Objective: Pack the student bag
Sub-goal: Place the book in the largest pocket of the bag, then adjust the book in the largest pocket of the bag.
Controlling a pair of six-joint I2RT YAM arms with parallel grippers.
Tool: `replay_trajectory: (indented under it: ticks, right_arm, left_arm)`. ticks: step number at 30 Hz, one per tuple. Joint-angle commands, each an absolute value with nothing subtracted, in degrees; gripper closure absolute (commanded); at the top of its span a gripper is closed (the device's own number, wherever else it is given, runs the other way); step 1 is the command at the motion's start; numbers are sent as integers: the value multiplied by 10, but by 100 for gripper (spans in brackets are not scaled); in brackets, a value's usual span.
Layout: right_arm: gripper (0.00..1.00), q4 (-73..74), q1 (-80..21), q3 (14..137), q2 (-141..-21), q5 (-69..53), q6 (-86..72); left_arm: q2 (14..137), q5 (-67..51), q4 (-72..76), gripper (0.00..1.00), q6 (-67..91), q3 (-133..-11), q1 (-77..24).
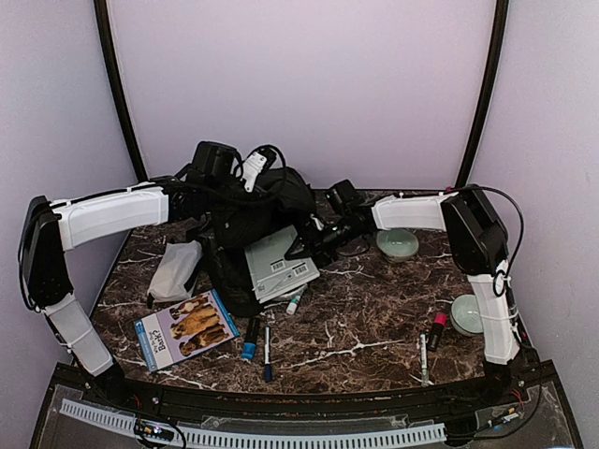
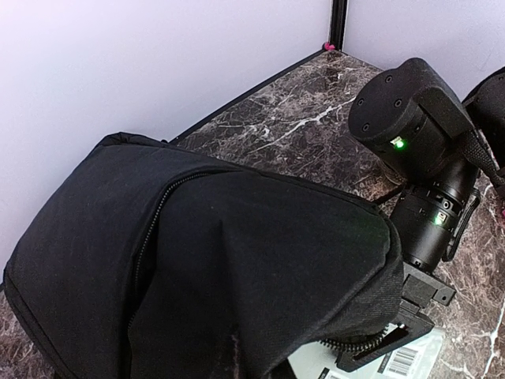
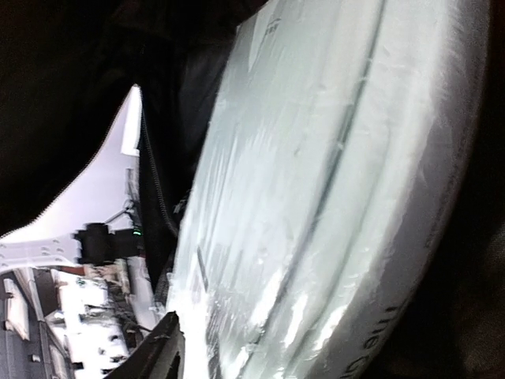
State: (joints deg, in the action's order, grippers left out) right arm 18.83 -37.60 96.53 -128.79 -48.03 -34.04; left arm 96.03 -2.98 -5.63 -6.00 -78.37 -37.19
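At back-centre left of the marble table [image 1: 374, 318] sits the student bag [image 1: 239, 220]: big, black, woven fabric, slumped and creased, coil zipper running along its open mouth. It looks soft and floppy with no frame, so it will likely sag and fold when lifted. It is probably light itself and not fragile. The best hold is likely the mouth edge by the zipper or the top, pinching the cloth. Left gripper [image 1: 220, 187] is closed at the bag's top; its fingers are hidden, but the tented fabric suggests it pinches the flap up. Right gripper [image 1: 309, 245] is at the edge of a grey-white book [image 1: 279, 267] lying half inside the mouth. Its jaws look open, but I cannot tell how wide they stand. The book is flat, stiff and wrapped in glossy plastic, so probably slippery. The table is polished dark stone with white veins.
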Motion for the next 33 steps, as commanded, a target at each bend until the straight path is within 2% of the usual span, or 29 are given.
replay_trajectory:
  ticks: [1,8,17,22,26,33]
  right_arm:
    - [42,241,-376,984,-1262,-415,-227]
    - [34,307,-378,914,-1177,-361,-105]
    - [31,379,-390,810,-1080,-304,37]
    - [39,393,-427,753,-1015,-247,145]
    - [47,418,-478,765,-995,-181,235]
    - [45,366,-572,801,-1012,-16,325]
  left_arm:
    - [945,-47,4,100,-63,-782,-380]
    - [951,-42,2,100,-58,-782,-380]
    - [957,-40,2,100,-53,-781,-380]
    - [961,-50,0,100,-49,-783,-380]
    - [962,-61,-2,100,-47,-787,-380]
    - [965,-80,-4,100,-38,-789,-380]
